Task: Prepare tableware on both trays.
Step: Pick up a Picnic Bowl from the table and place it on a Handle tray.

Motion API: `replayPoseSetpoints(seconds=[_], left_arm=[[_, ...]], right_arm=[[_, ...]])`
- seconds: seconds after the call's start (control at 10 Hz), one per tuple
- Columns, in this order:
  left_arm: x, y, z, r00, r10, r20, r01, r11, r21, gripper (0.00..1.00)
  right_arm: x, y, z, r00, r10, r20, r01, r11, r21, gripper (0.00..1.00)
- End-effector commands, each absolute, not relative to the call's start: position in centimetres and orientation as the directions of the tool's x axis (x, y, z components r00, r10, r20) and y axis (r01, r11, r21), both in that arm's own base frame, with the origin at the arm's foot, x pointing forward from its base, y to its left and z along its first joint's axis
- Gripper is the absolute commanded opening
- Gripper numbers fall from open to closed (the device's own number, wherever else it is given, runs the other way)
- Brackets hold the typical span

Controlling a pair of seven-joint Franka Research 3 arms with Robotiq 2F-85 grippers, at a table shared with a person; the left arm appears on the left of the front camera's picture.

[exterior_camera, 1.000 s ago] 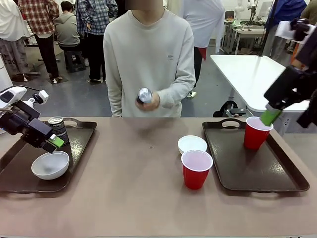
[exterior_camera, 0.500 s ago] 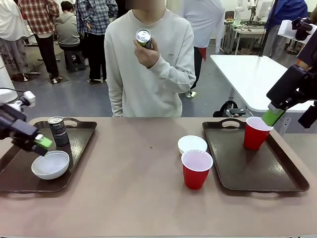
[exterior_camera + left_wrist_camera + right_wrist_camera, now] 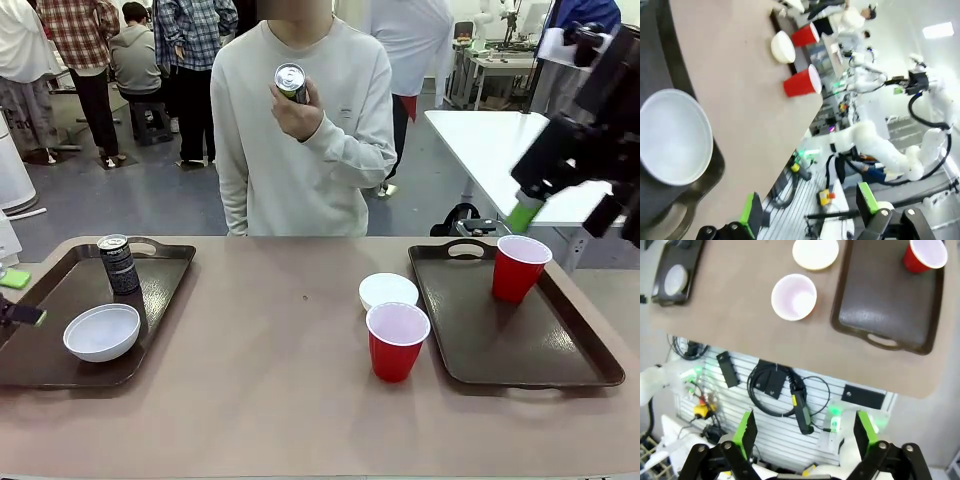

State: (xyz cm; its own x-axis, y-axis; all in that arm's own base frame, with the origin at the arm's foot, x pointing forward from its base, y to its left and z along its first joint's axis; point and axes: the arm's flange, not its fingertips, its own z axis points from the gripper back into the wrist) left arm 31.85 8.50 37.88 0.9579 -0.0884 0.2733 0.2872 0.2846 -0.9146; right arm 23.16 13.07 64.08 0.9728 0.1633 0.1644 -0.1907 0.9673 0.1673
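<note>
The left gripper, open and empty, has the tray with a bowl and can just to its right, while the right gripper, equally open and empty, hangs above the cup on the other tray.

Tableware half laid out across two dark brown trays

On the left tray we see a white bowl upright at the near side and a slim dark can standing at the far side. The right tray carries one red cup, upright, in its far right corner. On the table between the trays we find the second white bowl just left of the right tray, with the second red cup upright just near of it. The second can is off the table, tilted in the person's hand at chest height.
</note>
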Motion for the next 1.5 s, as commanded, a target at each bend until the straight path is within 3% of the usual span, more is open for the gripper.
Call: replayPoseSetpoints(seconds=[0.0,0.1,0.5,0.6,0.9,1.4], left_arm=[[29.5,1.7,38.3,0.959,-0.003,0.284,0.273,0.282,-0.92,1.0],[31.9,8.5,37.9,0.958,-0.088,0.273,0.287,0.285,-0.915,1.0],[31.9,8.5,37.9,0.958,-0.088,0.273,0.287,0.285,-0.915,1.0],[31.9,8.5,37.9,0.958,-0.088,0.273,0.287,0.285,-0.915,1.0],[31.9,8.5,37.9,0.958,-0.088,0.273,0.287,0.285,-0.915,1.0],[31.9,8.5,37.9,0.958,-0.088,0.273,0.287,0.285,-0.915,1.0]], right_arm=[[27.1,15.7,65.2,0.989,0.079,0.125,-0.091,0.992,0.091,1.0],[29.0,16.6,64.9,0.992,0.06,0.111,-0.068,0.995,0.067,1.0],[33.1,18.5,61.0,0.984,0.054,0.171,-0.065,0.996,0.056,1.0],[31.3,18.0,60.3,0.981,0.09,0.169,-0.102,0.993,0.065,1.0],[17.6,13.7,58.3,0.968,0.216,0.124,-0.23,0.967,0.112,1.0],[19.5,14.4,55.6,0.967,0.251,0.051,-0.255,0.958,0.132,1.0]])
